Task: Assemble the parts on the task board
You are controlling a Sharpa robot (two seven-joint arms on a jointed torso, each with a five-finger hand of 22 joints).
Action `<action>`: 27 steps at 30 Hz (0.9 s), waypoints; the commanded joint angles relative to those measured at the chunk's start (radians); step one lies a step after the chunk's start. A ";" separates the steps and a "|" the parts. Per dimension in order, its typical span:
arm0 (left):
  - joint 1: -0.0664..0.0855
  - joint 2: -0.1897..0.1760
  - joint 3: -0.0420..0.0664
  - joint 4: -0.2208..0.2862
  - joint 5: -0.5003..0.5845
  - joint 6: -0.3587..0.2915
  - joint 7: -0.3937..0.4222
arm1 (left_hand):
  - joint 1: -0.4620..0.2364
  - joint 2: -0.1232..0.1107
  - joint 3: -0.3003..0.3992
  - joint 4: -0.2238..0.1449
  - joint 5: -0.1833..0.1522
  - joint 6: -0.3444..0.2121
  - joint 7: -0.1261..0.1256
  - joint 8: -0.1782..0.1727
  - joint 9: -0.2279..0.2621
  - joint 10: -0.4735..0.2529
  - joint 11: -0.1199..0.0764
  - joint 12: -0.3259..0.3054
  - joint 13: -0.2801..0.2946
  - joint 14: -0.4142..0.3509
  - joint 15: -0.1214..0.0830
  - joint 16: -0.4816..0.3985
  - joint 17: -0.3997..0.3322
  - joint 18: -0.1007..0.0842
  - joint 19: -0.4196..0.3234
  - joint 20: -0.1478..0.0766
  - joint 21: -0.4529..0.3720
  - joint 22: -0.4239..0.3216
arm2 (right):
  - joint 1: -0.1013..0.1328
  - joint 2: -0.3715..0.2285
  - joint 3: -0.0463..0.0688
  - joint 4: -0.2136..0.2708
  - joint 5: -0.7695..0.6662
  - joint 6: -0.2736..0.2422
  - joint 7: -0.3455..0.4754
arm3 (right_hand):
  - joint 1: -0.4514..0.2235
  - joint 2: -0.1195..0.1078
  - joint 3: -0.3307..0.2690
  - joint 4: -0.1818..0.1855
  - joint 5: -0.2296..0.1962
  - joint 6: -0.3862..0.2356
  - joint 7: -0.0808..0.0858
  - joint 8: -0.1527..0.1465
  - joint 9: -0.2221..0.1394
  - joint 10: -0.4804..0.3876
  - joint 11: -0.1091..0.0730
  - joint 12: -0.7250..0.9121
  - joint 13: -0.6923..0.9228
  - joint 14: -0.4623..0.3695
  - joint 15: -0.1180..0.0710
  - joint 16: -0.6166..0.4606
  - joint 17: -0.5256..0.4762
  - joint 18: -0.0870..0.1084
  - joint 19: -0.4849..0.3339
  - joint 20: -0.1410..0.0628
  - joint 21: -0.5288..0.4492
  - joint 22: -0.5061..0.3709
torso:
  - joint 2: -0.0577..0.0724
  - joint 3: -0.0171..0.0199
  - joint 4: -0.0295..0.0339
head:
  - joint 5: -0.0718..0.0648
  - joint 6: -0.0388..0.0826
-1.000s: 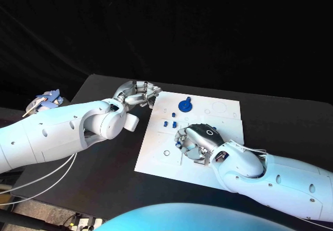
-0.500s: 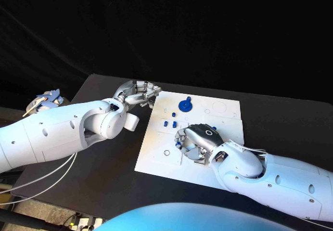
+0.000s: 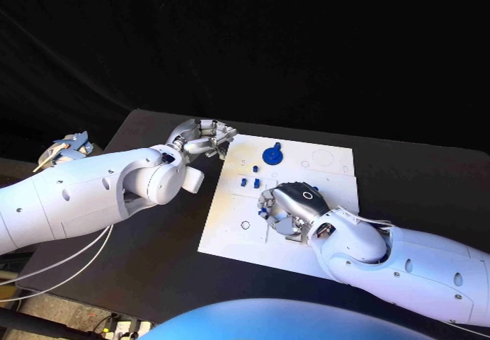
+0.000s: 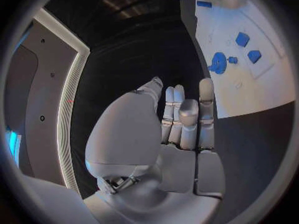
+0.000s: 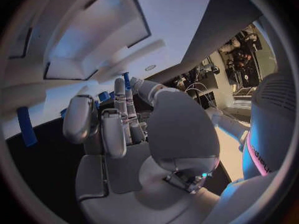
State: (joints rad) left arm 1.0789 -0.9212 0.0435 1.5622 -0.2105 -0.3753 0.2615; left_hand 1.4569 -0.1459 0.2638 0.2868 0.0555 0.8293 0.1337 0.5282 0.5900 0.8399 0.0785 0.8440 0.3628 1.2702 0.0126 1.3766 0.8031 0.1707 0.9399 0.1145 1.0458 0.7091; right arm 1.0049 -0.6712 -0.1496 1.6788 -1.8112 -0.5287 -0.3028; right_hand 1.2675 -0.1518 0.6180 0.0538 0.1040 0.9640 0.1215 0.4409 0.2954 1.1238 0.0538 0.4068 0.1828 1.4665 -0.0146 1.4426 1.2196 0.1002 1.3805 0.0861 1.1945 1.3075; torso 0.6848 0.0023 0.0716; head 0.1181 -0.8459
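Task board (image 3: pixel 230 227): left hand (image 3: pixel 204 138) empty, curled at far edge, held above the table; right hand (image 3: pixel 289 211) fingers down on blue part (image 3: pixel 265 210), grip unclear.

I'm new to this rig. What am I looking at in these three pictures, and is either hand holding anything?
This is a two-armed robot at a black table. The head view looks down from its head; the two round pictures come from cameras behind each wrist. In the middle lies the white task board, with small blue parts, among them a round blue part. The left hand hovers at the board's far left corner, fingers curled, with nothing in it. The right hand is curled down over the board's middle; in the right wrist view a slim blue piece shows at its fingertips, but whether it is gripped I cannot tell.
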 commanded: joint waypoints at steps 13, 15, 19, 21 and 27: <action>0.001 0.001 0.001 -0.001 0.005 0.008 -0.004 | -0.005 -0.005 0.005 -0.001 -0.001 -0.006 0.002 -0.006 -0.001 -0.006 -0.002 -0.002 -0.001 -0.007 0.001 -0.003 0.002 0.012 -0.005 0.002 -0.004 -0.001 | -0.001 -0.003 0.000 0.009 -0.022 0.004 -0.007 | 0.012 0.000 0.007 -0.002 0.006 0.008 0.001 0.004 0.002 0.009 0.000 -0.006 0.000 0.035 -0.005 -0.003 0.001 -0.017 0.007 0.001 0.003 0.034 | 0.000 -0.0010 0.0002 | 0.000 -0.001; 0.001 0.001 0.001 -0.001 0.005 0.008 -0.004 | -0.005 -0.005 0.005 -0.001 -0.001 -0.006 0.002 -0.006 -0.001 -0.006 -0.002 -0.002 -0.001 -0.007 0.001 -0.003 0.002 0.012 -0.005 0.002 -0.004 -0.001 | -0.001 -0.001 0.000 0.008 -0.023 0.013 -0.010 | 0.012 0.000 0.007 -0.002 0.006 0.008 0.001 0.004 0.002 0.009 0.000 -0.006 0.000 0.035 -0.005 -0.003 0.001 -0.017 0.007 0.001 0.003 0.034 | 0.000 -0.0010 0.0002 | 0.000 -0.001; 0.001 0.001 0.001 -0.001 0.005 0.009 -0.006 | -0.006 -0.004 0.006 0.000 -0.001 -0.007 0.002 -0.006 -0.002 -0.007 -0.001 -0.001 -0.002 -0.006 0.001 -0.002 0.005 0.012 -0.005 0.003 -0.005 -0.002 | -0.001 0.001 0.000 0.006 -0.026 0.033 -0.015 | 0.012 0.000 0.007 -0.002 0.006 0.008 0.001 0.004 0.002 0.009 0.000 -0.006 0.000 0.035 -0.005 -0.003 0.001 -0.017 0.007 0.001 0.003 0.034 | 0.000 -0.0013 0.0011 | -0.001 -0.002; 0.001 0.001 0.001 0.000 0.005 0.010 -0.006 | -0.006 -0.004 0.006 0.000 -0.001 -0.007 0.002 -0.006 -0.002 -0.007 -0.001 -0.001 -0.002 -0.006 0.001 -0.002 0.005 0.012 -0.005 0.003 -0.005 -0.002 | -0.001 0.002 0.000 0.005 -0.028 0.044 -0.018 | 0.012 -0.001 0.007 -0.002 0.006 0.008 0.001 0.004 0.002 0.009 0.000 -0.007 0.000 0.034 -0.005 -0.004 0.000 -0.016 0.006 0.001 0.002 0.034 | 0.000 -0.0015 0.0014 | -0.001 -0.002; 0.001 0.002 0.001 -0.001 0.005 0.010 -0.008 | -0.007 -0.004 0.006 0.000 -0.001 -0.007 0.003 -0.006 -0.002 -0.008 -0.001 -0.001 -0.002 -0.006 0.002 -0.002 0.006 0.012 -0.005 0.003 -0.005 -0.002 | -0.001 0.003 0.000 0.003 -0.035 0.072 -0.036 | 0.012 -0.001 0.007 -0.002 0.006 0.008 0.001 0.004 0.002 0.009 0.000 -0.007 0.000 0.034 -0.005 -0.004 0.000 -0.016 0.006 0.001 0.002 0.034 | 0.000 -0.0014 0.0008 | -0.001 -0.005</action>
State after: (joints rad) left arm 1.0790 -0.9213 0.0435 1.5598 -0.2098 -0.3745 0.2527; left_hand 1.4569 -0.1459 0.2637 0.2868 0.0555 0.8293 0.1337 0.5282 0.5887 0.8399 0.0785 0.8440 0.3620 1.2702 0.0126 1.3766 0.8084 0.1706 0.9399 0.1145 1.0458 0.7082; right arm 1.0059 -0.6687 -0.1482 1.6819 -1.8265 -0.5010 -0.3190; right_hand 1.2675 -0.1518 0.6209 0.0508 0.1037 0.9645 0.1252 0.4396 0.2965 1.1238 0.0538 0.4068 0.1828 1.4665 -0.0146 1.4426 1.2193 0.1001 1.3805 0.0861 1.1945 1.3081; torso 0.6843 0.0008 0.0727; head 0.1165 -0.8497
